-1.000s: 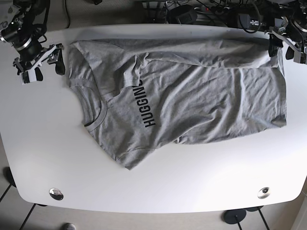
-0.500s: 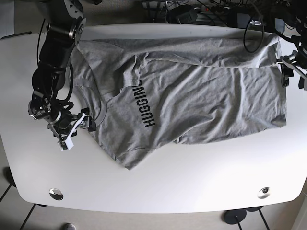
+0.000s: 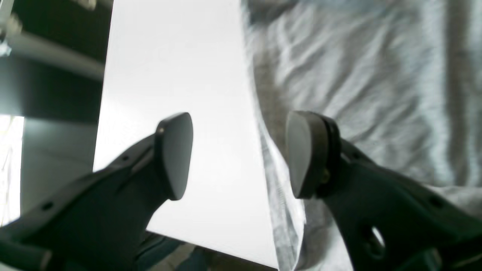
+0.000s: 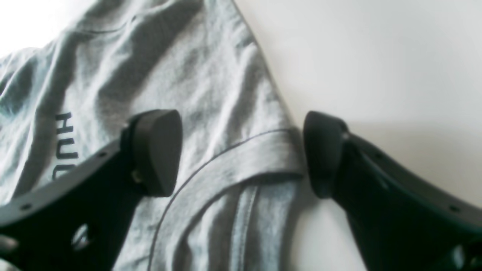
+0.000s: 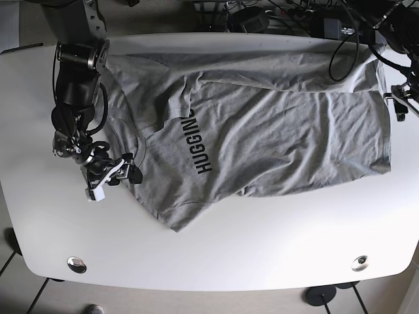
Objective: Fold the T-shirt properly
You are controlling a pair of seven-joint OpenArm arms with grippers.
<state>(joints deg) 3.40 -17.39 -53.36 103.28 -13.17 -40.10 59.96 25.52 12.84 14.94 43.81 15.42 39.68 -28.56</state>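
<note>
A grey T-shirt (image 5: 262, 131) with black "HUGGING" lettering (image 5: 200, 147) lies wrinkled and partly folded on the white table (image 5: 262, 242). My right gripper (image 5: 120, 176) is open at the shirt's left edge. In the right wrist view its jaws (image 4: 241, 154) straddle the end of the collar band (image 4: 244, 158), with one finger (image 4: 154, 150) over the fabric and the other over bare table. My left gripper (image 5: 400, 108) is open at the shirt's right edge. In the left wrist view (image 3: 239, 154) the hem (image 3: 271, 177) runs between its jaws, which are well above the table.
Cables and dark equipment (image 5: 281, 13) crowd the back edge of the table. Two round metal fittings (image 5: 76, 263) (image 5: 359, 263) sit near the front corners. The table's edge (image 3: 211, 252) lies close behind my left gripper.
My right gripper has come from the far left corner down to the collar and edged right onto it. My left gripper has moved down along the shirt's right edge.
</note>
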